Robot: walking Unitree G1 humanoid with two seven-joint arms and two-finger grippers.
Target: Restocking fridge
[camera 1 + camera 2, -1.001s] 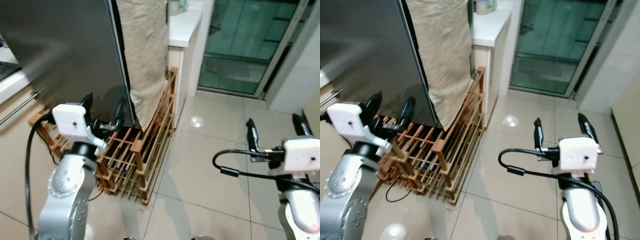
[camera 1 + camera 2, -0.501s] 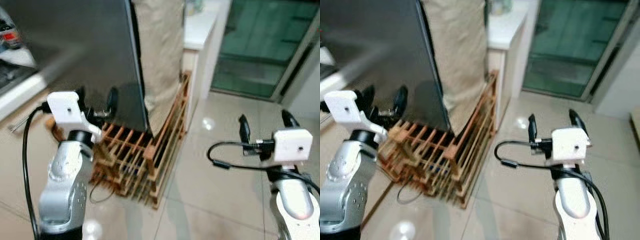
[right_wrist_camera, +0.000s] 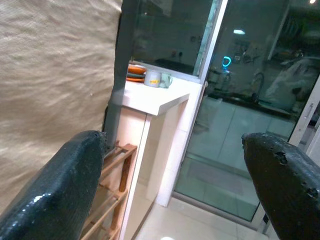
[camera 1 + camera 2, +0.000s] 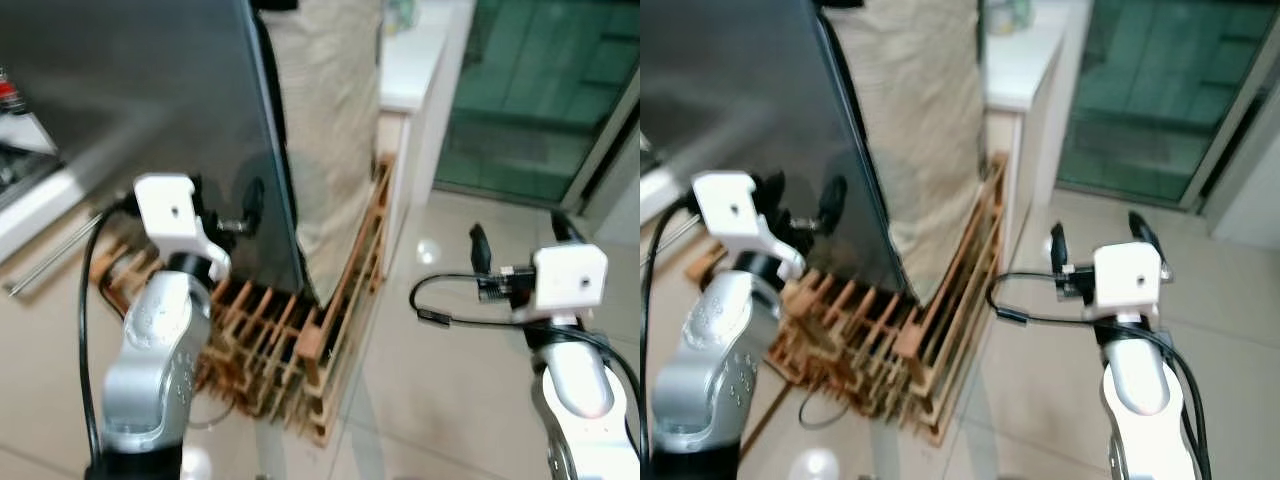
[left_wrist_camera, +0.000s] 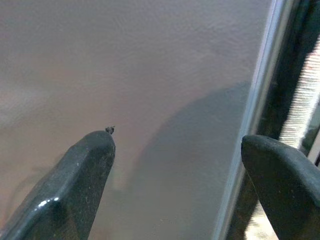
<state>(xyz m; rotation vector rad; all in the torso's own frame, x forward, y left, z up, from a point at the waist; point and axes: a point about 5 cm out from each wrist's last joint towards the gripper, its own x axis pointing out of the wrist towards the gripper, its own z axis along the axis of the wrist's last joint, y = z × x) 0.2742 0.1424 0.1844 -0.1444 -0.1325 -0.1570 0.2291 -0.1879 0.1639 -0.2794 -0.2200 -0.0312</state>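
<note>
The fridge's dark grey door (image 4: 130,90) stands shut across the left of the scene, its edge running down toward the floor. My left gripper (image 4: 225,195) is raised just in front of the door's face near that edge, open and holding nothing. In the left wrist view the two fingertips (image 5: 85,165) frame the bare door surface (image 5: 150,60) close up. My right gripper (image 4: 518,235) hangs open over the tiled floor to the right, empty, pointing toward the counter and glass door. A white counter edge (image 4: 30,190) and a red-capped bottle (image 4: 8,95) show at far left.
A wooden slatted rack (image 4: 300,330) lies on the floor under the door's edge. A beige woven cloth (image 4: 325,100) hangs behind it. A white counter (image 4: 420,60) and a green glass sliding door (image 4: 540,90) stand beyond. The tiled floor (image 4: 440,380) spreads on the right.
The whole view has shifted, so the camera has moved. The left gripper now sits nearer the door's edge. Both grippers remain open and empty.
</note>
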